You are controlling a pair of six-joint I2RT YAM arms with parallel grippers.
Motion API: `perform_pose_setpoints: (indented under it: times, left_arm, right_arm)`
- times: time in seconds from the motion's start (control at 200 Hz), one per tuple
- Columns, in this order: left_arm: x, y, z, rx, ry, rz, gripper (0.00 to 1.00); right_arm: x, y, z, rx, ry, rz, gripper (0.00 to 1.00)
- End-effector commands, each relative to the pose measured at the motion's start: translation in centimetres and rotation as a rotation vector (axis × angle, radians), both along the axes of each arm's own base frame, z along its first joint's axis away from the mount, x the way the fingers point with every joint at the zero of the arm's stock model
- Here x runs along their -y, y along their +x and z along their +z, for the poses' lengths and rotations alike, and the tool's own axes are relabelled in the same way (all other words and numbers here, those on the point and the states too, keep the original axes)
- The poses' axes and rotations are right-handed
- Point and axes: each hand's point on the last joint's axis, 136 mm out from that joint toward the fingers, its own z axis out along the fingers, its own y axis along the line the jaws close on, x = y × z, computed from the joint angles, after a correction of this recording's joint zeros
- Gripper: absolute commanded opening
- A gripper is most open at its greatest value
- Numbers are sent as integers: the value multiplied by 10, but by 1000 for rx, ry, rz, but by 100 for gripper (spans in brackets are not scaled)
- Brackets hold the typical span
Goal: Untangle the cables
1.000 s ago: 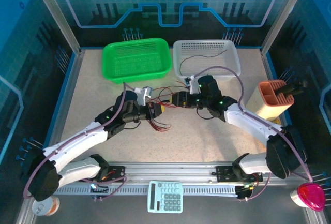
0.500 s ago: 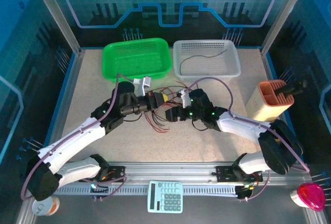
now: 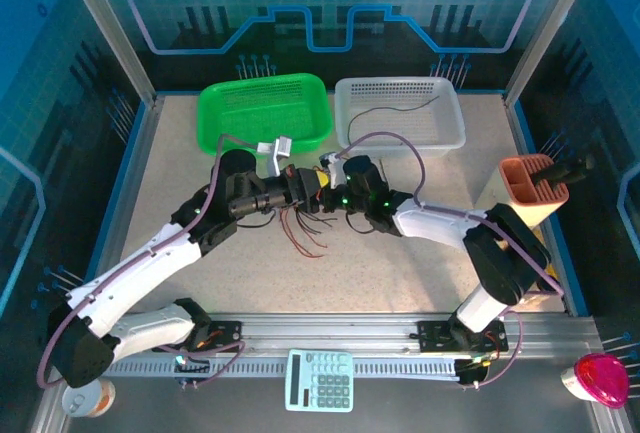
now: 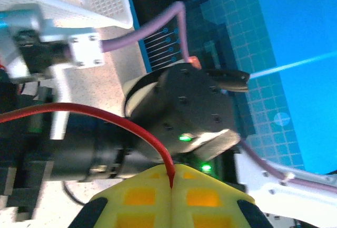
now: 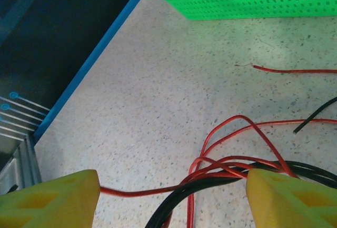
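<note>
The cables [image 3: 305,228], thin red and black wires, hang and spread on the table below the two grippers at mid-table. My left gripper [image 3: 310,184] is shut on a red cable [image 4: 105,113], which is pinched between the yellow fingertips [image 4: 147,196] and arcs away to the left. My right gripper [image 3: 328,194] faces it, almost tip to tip. In the right wrist view the right gripper [image 5: 171,199] stands open, and a bundle of red and black cables [image 5: 216,175] crosses the gap between its yellow fingertips [image 5: 52,199].
A green basket [image 3: 265,115] and a white basket [image 3: 445,128] stand at the back; one black wire [image 3: 395,108] lies in the white one. An orange holder [image 3: 530,188] stands at the right. A calculator [image 3: 320,380] lies by the front rail.
The right gripper has reached left until it meets the left gripper, and its jaws have widened. The left gripper has shifted slightly back, still holding the red cable.
</note>
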Motion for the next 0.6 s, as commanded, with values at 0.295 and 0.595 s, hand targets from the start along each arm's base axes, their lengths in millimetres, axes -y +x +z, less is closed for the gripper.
perform_pose_setpoints:
  times: [0.295, 0.595]
  left_arm:
    - [9, -11, 118, 147, -177, -54, 0]
    - [7, -23, 191, 258, -242, -91, 0]
  right_arm:
    - [2, 17, -42, -46, -27, -104, 48]
    - [14, 13, -64, -82, -62, -132, 43]
